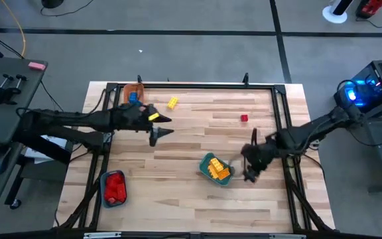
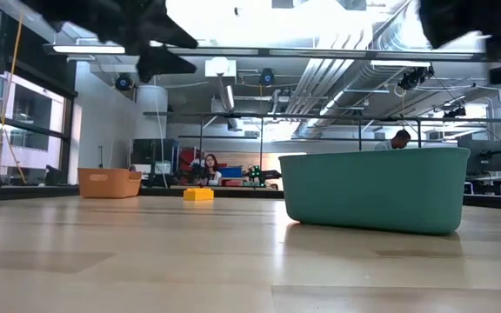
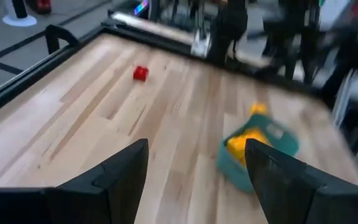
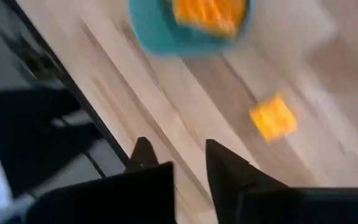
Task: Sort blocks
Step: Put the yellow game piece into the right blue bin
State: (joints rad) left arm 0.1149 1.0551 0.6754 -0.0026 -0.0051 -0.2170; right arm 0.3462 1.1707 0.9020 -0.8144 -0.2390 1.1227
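The left gripper (image 1: 162, 126) hangs wide and empty; a yellow block (image 1: 154, 117) lies a little beyond its fingers, a red block (image 1: 244, 118) well ahead. The right gripper (image 1: 251, 159) is narrow, holding nothing, beside the teal tray (image 1: 207, 161) of yellow blocks (image 1: 219, 171).

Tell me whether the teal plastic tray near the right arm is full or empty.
Partly filled: the teal plastic tray holds several yellow toy bricks.
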